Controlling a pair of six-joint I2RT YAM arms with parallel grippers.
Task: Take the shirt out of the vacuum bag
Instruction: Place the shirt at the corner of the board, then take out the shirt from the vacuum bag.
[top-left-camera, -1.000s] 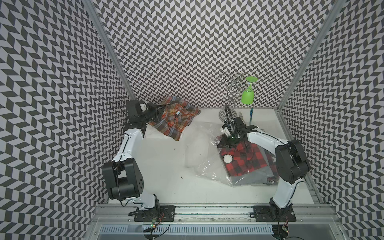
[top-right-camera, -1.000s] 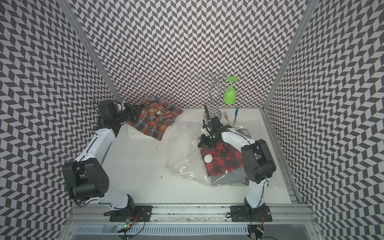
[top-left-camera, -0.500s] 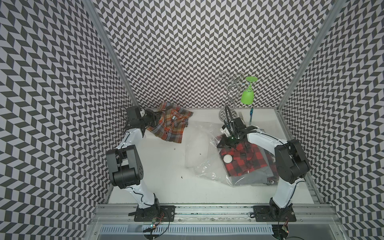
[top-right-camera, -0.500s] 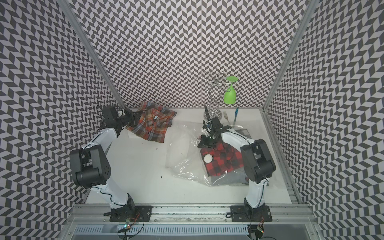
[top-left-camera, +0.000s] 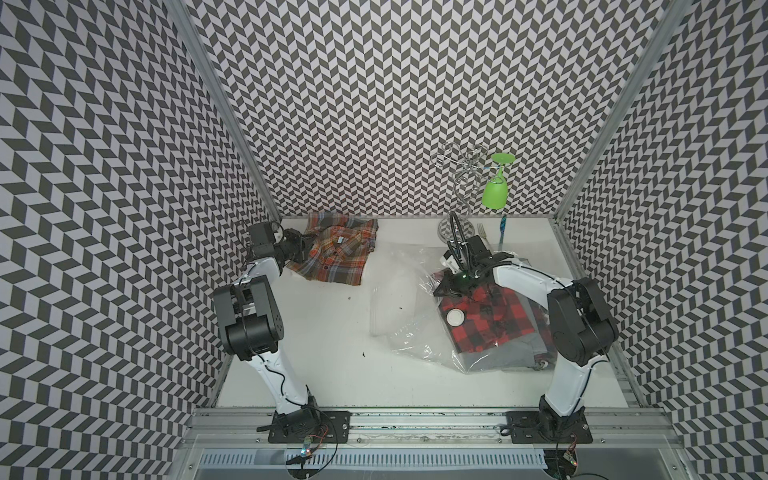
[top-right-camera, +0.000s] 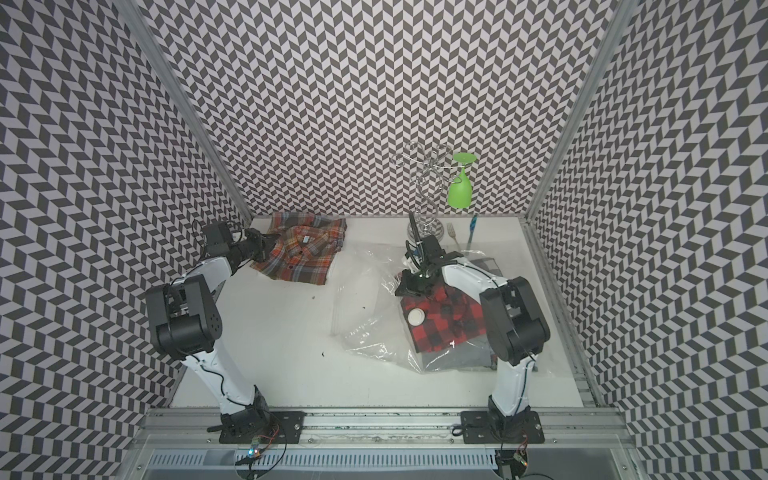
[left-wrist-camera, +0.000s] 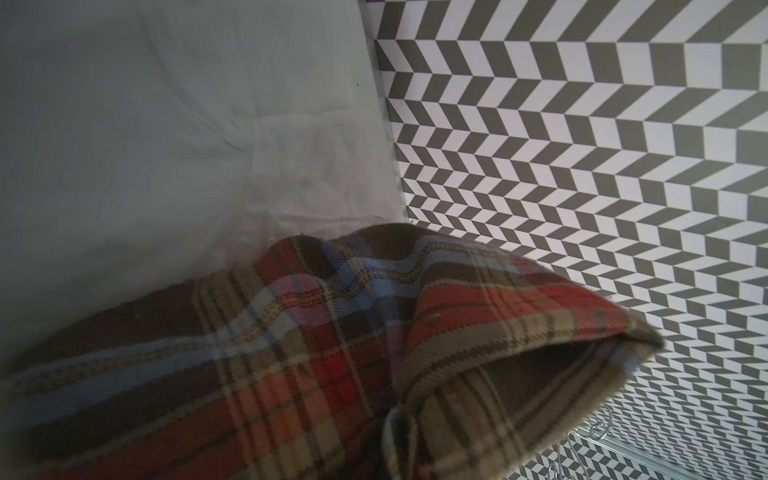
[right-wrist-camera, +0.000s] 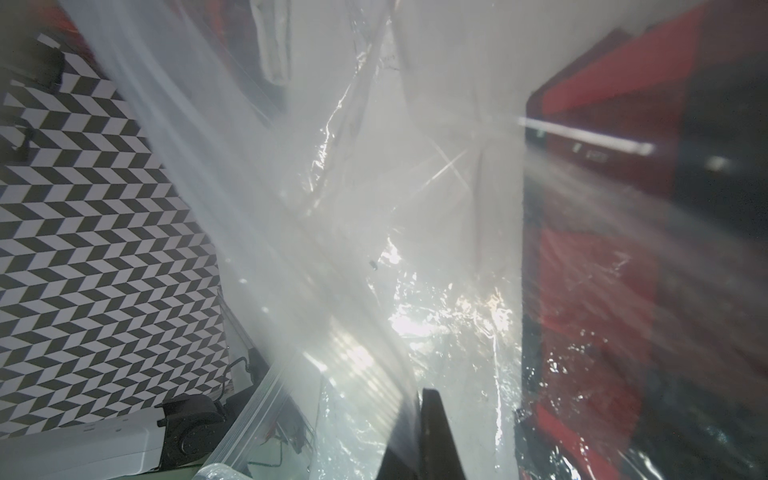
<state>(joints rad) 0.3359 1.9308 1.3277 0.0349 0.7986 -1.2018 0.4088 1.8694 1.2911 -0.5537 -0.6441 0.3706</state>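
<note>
The shirt (top-left-camera: 336, 253) (top-right-camera: 303, 253), orange and brown plaid, lies spread in the table's far left corner, outside the vacuum bag. My left gripper (top-left-camera: 305, 245) (top-right-camera: 266, 243) is shut on its near-left edge, and plaid cloth (left-wrist-camera: 291, 353) covers the jaws in the left wrist view. The vacuum bag (top-left-camera: 399, 299) (top-right-camera: 365, 307) is clear crinkly plastic with a white valve (top-left-camera: 455, 329). It lies right of centre with a red-and-black checked garment (top-left-camera: 486, 316) (right-wrist-camera: 602, 311) and a grey one inside. My right gripper (top-left-camera: 446, 289) (top-right-camera: 405, 289) (right-wrist-camera: 426, 392) is shut on the bag's far plastic film (right-wrist-camera: 332, 208).
At the back right stand a wire rack (top-left-camera: 457, 224) with a hanging green glass (top-left-camera: 494, 193), a fork (top-left-camera: 482, 230) and a blue toothbrush (top-left-camera: 503, 228). Patterned walls close in the left, back and right. The white table (top-left-camera: 324, 353) spreads in front of the bag.
My left arm has lowered the plaid shirt, which hung lifted before and now lies flatter on the table by the back wall. The right arm and the bag have not moved.
</note>
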